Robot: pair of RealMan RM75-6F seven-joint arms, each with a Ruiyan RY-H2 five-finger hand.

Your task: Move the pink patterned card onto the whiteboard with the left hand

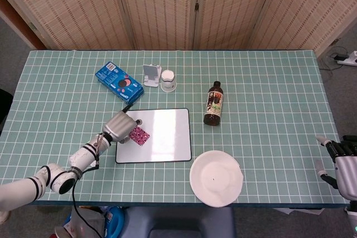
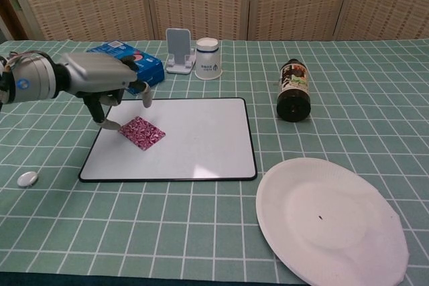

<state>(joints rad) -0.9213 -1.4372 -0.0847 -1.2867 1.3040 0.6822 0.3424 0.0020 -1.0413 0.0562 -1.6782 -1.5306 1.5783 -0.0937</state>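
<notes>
The pink patterned card (image 2: 141,132) lies on the left part of the white rectangular whiteboard with a black frame (image 2: 194,138), and in the chest view it looks flat or almost flat on the surface. One corner of the card points toward the left hand (image 2: 100,82), so the card sits diagonally to the edges of the whiteboard. The left hand is just above and to the left of the card, over the left edge of the whiteboard. One lower finger (image 2: 107,124) touches or nearly touches the near corner of the card, and another finger is raised above it. I cannot tell surely if the hand pinches the card or only rests at its corner.

The right hand (image 1: 343,163) is well apart from the whiteboard, at the far right edge of the bench, with its fingers apart and holding nothing. So the left hand is clearly the nearer one.

I judge that the task is almost finished: the card is already over the whiteboard, inside its frame. The coming move is probably to free the fingers and lift the hand away to the left, without dragging the card off the whiteboard.
</notes>
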